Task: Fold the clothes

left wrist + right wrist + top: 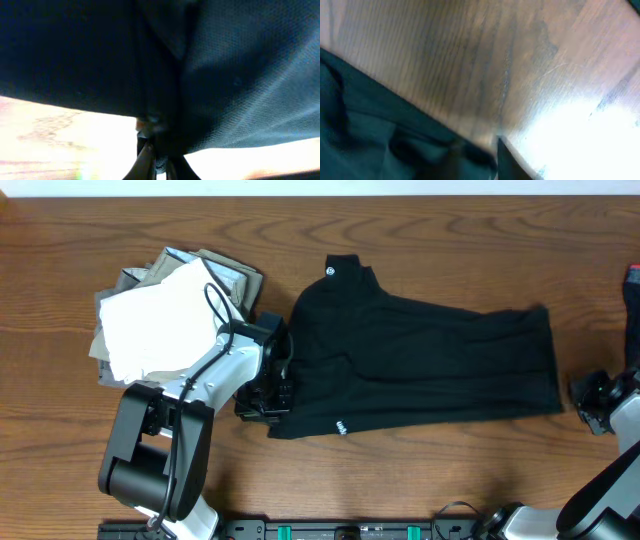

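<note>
A black T-shirt [420, 365] lies folded lengthwise across the middle of the table, with a small white hem mark [341, 426] near its front left corner. My left gripper [264, 395] is at the shirt's left edge. In the left wrist view its fingers [159, 152] are pinched shut on a fold of the black fabric [235, 75], which fills the view above them. My right gripper [590, 402] is just off the shirt's right edge. In the blurred right wrist view its fingers [477, 160] look apart, with the shirt's edge [365, 135] beside them.
A pile of other clothes sits at the left, a white garment [155, 330] on top of grey ones [228, 275], close behind my left arm. A red object [633, 278] shows at the right edge. The table [450, 480] is brown wood.
</note>
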You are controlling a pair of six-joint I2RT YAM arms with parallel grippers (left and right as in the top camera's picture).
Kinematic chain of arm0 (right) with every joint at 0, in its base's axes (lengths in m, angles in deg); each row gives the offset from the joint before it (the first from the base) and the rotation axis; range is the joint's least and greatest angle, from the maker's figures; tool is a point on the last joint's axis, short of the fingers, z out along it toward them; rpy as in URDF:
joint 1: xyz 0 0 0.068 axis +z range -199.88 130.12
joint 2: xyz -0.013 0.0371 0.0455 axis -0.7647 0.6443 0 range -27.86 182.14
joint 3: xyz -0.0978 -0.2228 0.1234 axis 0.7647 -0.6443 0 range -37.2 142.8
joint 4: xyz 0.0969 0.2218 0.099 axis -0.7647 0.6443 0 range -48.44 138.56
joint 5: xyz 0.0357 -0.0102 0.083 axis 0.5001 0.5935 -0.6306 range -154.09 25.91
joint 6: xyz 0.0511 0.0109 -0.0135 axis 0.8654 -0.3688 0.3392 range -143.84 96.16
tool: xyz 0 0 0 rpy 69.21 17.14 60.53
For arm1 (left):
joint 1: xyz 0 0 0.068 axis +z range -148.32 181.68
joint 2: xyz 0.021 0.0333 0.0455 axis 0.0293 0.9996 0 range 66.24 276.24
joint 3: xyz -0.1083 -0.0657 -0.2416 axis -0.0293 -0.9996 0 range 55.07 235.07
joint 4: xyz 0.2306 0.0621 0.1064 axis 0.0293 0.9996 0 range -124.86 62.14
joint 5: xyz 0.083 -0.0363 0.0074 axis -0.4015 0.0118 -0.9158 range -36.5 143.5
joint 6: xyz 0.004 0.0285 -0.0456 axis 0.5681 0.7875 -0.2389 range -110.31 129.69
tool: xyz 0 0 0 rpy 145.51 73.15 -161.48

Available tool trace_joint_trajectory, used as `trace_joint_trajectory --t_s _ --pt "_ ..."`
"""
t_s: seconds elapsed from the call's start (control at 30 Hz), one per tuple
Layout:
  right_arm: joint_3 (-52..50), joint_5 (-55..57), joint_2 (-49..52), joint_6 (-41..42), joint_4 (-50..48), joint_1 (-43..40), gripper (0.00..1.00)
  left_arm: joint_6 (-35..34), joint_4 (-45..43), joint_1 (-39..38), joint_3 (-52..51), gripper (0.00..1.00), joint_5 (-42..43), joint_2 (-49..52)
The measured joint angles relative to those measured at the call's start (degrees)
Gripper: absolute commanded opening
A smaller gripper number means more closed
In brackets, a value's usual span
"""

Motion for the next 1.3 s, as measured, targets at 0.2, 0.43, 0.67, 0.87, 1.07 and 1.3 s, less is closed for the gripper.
trace_joint_trajectory --t_s 0.2,0.43,0.67,0.87,1.07,1.3 --pt "0.0 -2.4 0.0 -1.3 4.7 -0.1 0.33 0.3 -0.2 0.2 0.0 0.37 -1.3 0.0" --pt "0.0 -8.4 0.0 -3.3 6.7 -0.2 0.22 0.2 -0.2 0.3 0.0 0.38 -1.5 0.0" --pt "0.0 -13.6 0.0 -3.8 12.2 -0.2 0.27 0.2 -0.2 0.3 0.0 0.38 -1.5 0.0" --pt "-1.1 -14.5 0.0 -4.1 11.8 0.3 0.26 0.2 -0.5 0.3 0.0 0.39 -1.5 0.0" --pt "-4.1 -15.1 0.0 -3.2 7.9 1.4 0.19 0.2 -0.5 0.3 0.0 0.39 -1.5 0.0" --pt "-6.1 -16.1 0.0 -2.1 1.6 1.9 0.05 0.2 -0.5 0.3 0.0 0.39 -1.5 0.0"
